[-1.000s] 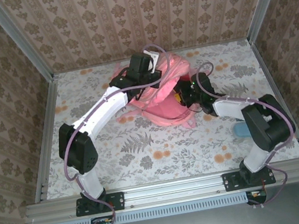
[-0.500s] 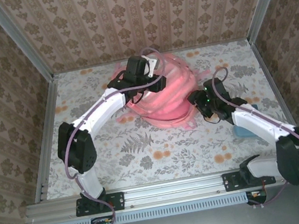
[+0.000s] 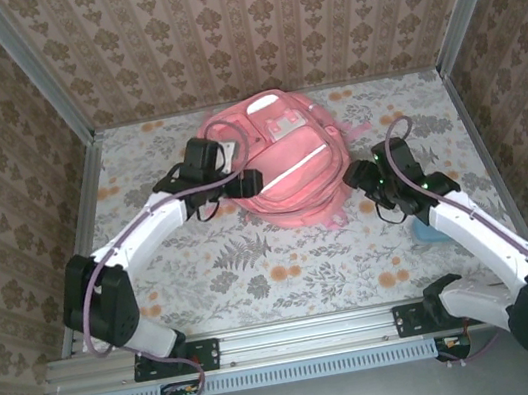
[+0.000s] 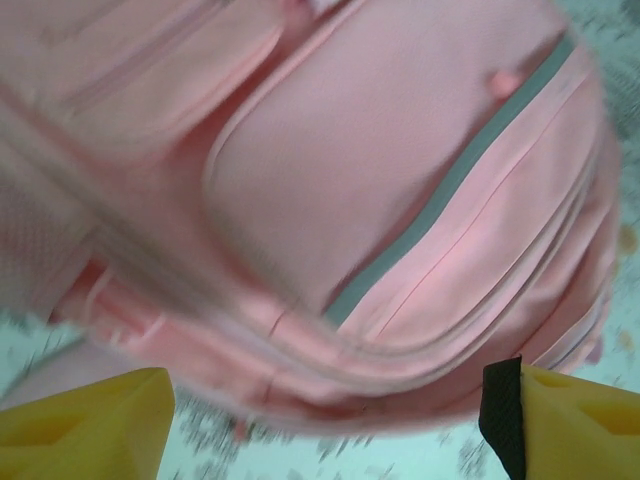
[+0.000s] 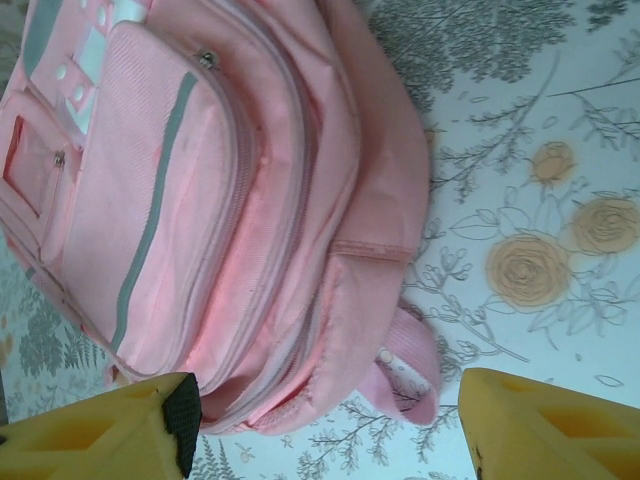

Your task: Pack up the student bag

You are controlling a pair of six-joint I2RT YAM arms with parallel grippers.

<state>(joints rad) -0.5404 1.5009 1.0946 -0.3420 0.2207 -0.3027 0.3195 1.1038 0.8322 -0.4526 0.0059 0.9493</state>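
Observation:
The student bag [image 3: 283, 159], a salmon-pink backpack with a pale stripe and white patches, lies flat and front-up at the back middle of the table. My left gripper [image 3: 244, 182] hovers at its left edge, open, with nothing between the yellow fingers [image 4: 90, 430]. The left wrist view is blurred; in it the bag [image 4: 400, 180] lies just beyond the fingertips. My right gripper [image 3: 359, 179] stands open just off the bag's right side. In the right wrist view the bag [image 5: 230, 200] and its small carry loop [image 5: 410, 370] lie ahead of the open gripper [image 5: 325, 430].
A small teal case [image 3: 428, 229] lies on the floral tablecloth, partly under my right forearm. Metal frame rails [image 3: 83, 238] and wallpapered walls close in the table on three sides. Bare cloth lies in front of the bag [image 3: 276, 266].
The bag has dropped from a bunched, lifted heap to lying flat. My left gripper opened, let go of it and drew back left. My right gripper opened wider and pulled back right.

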